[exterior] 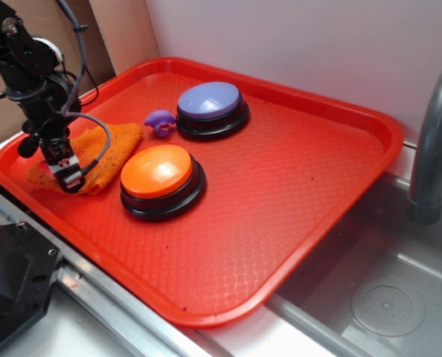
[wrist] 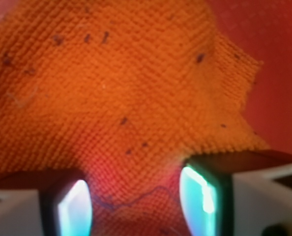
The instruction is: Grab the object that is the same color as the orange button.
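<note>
Tool (exterior: 71, 175) sits low at the left of the exterior frame, down on the orange cloth (exterior: 94, 152), which lies on the red tray (exterior: 295, 186) just left of the orange button (exterior: 160, 177). Cloth and button base look near touching, though the gap cannot be resolved.

Wrist view: cloth (wrist: 121, 88) fills most of the frame, dark specks on the weave. Both fingertips (wrist: 200, 189) show at the bottom edge, spread, with a ridge of fabric between them. Reads as open around the cloth, not yet pinched. Whether the tips touch the tray underneath cannot be told.

Also on the tray: purple button (exterior: 210, 108) at upper centre, small purple curved piece (exterior: 160, 121) just beside it. Both are well clear of the tool. Faucet (exterior: 433, 141) and sink basin (exterior: 385, 297) at the right of the frame.

Step judged: closing on the cloth, with the lift yet to come.

Risks:
- Only a thin fold may get caught. Loose weave could slip out on the lift.
- If the tips are pressed on the tray, closing may scrape the textured surface and bunch the cloth away.
- Cloth is wide and floppy, so a trailing corner might drag against the orange button.
</note>
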